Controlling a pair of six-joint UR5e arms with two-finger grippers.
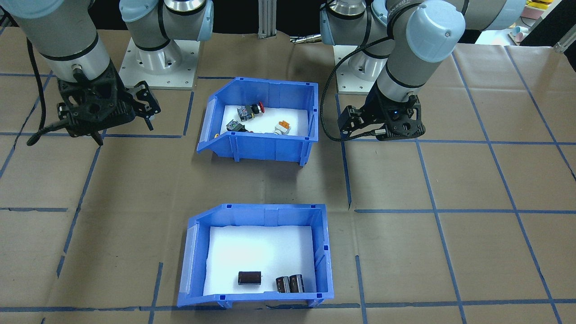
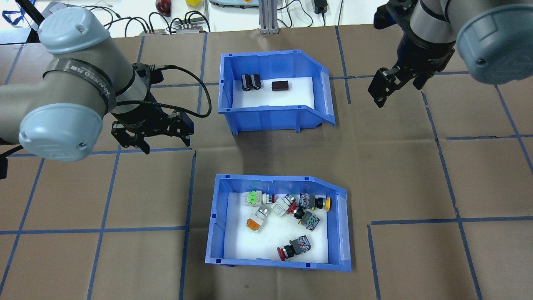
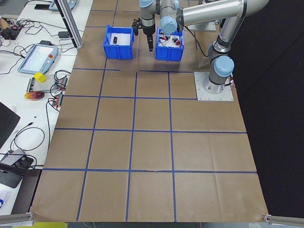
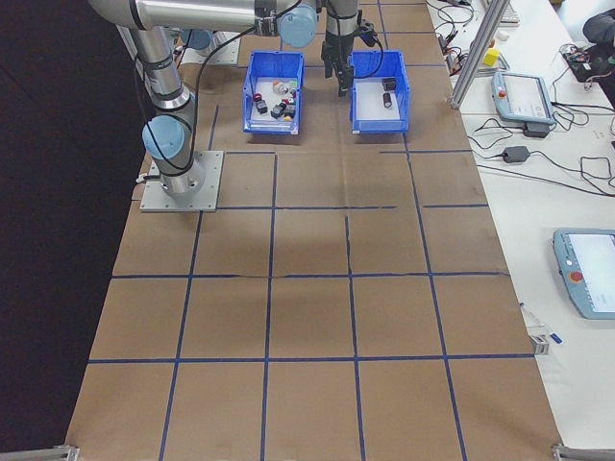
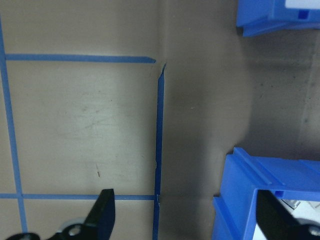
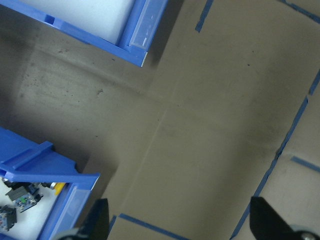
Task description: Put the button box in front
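Note:
The button box [image 2: 216, 227], a blue bin with a white liner and several coloured push-button switches [image 2: 287, 206], sits on the near half of the table, its low open side to the right. In the front-facing view the button box [image 1: 265, 150] lies near the arm bases. My left gripper [image 2: 165, 143] hovers open up and to the left of the box, holding nothing; its wrist view shows the box corner [image 5: 240, 200] by the right finger. My right gripper [image 2: 395, 91] hangs open and empty at the far right, well away from the box [image 6: 30, 165].
An identical blue bin [image 2: 227, 93] holding three black cylinders [image 2: 252, 82] stands directly beyond the button box, a bare strip of brown paper between them. Blue tape lines grid the table. Cables and devices [image 2: 183, 25] lie past the far edge.

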